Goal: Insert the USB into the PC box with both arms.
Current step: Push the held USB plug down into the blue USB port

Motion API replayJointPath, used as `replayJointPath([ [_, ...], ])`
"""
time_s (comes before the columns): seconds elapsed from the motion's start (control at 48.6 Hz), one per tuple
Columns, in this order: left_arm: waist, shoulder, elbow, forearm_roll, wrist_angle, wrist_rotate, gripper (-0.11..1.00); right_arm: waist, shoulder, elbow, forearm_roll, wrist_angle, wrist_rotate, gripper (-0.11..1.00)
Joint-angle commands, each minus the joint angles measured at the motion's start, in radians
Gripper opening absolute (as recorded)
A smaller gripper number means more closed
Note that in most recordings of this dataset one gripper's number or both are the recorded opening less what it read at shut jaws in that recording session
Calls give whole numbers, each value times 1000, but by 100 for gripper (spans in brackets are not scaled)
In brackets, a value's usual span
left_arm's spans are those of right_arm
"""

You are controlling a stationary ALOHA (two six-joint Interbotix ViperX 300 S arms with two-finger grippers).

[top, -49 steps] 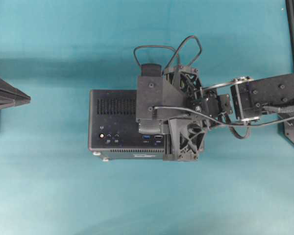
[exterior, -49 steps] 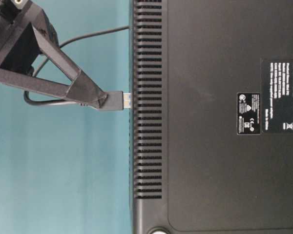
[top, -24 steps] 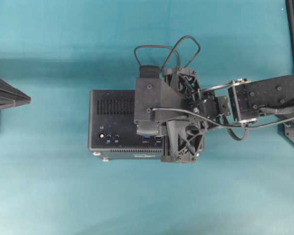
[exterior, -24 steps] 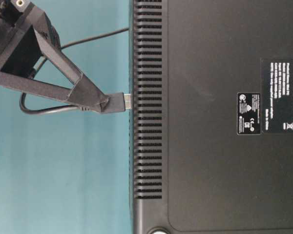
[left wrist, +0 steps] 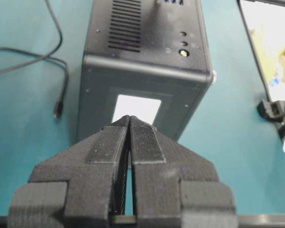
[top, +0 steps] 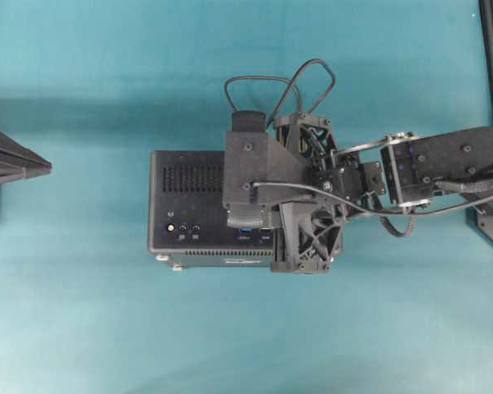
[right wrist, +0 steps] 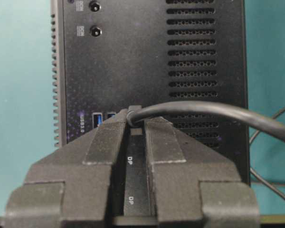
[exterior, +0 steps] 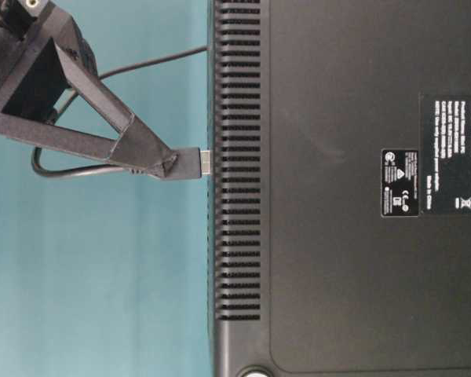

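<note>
At the far left of the overhead view only the closed claw of the left arm was seen, its fingertips in that picture. In the left wrist view the left gripper was seen with its fingers pressed together on nothing, pointed at the near end face of the PC box, with a bare gap of teal cloth between them. The box was found near the middle of the cloth, its port face turned upward. Over its right half the right gripper was held, clamped on the USB by the black plug. In the table-level view the plug's metal tip was seen at the box's port face, whether entered or only touching could not be told. The thin cable was seen looped on the cloth behind the box. The right arm was stretched in from the right edge.
</note>
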Motion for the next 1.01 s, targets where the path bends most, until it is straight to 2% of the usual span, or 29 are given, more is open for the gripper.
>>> replayJointPath([
  [0.0,-3,5,-15,3,-9,-2,0,-2,-2,-11,5,15,14,9],
  [0.082,-3,6,-15,3,-9,-2,0,-8,3,-31,3,20,14,9],
  [0.124,-2,6,-15,3,-8,-2,0,-11,5,-40,3,20,12,14],
  [0.206,-2,6,-17,3,-8,0,0,-15,6,-44,3,20,12,29],
  [0.329,-2,6,-17,3,-9,0,0,-20,8,-48,3,32,12,62],
  [0.391,-2,6,-17,3,-8,-2,0,-20,6,-55,3,35,12,69],
  [0.741,-2,6,-12,3,-9,-2,0,-31,6,-115,3,35,0,67],
  [0.988,-2,5,-12,3,-9,-2,0,-28,8,-110,9,57,0,64],
])
